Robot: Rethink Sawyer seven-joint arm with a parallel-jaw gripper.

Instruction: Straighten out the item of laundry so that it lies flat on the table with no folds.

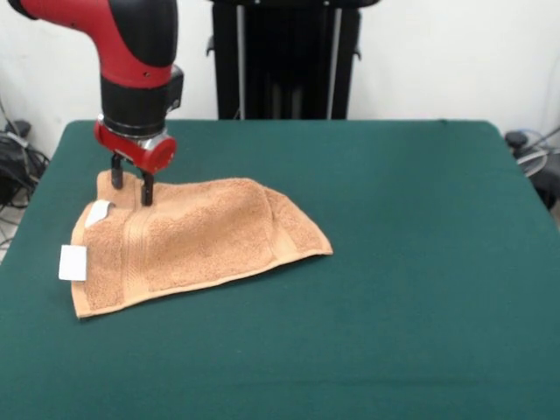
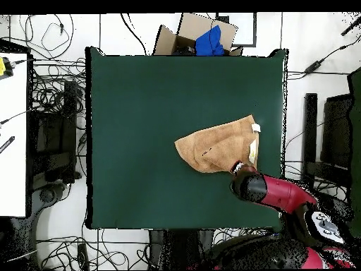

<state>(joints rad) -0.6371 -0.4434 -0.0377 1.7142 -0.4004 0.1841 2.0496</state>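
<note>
Directly beneath end effector (image 1: 130, 183), towel (image 1: 197, 241) corner

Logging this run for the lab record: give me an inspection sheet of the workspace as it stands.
Surface: green table, bare apart from the towel.
Job's things: peach towel, still rumpled and folded, white tag at one edge.
Clutter: nothing seen on the table.
End effector: end effector down at the towel's far corner, fingers either side of a raised fold.
Cables: tangled cables on the floor around the table.
Surroundings: cardboard box with blue cloth beyond one edge.
</note>
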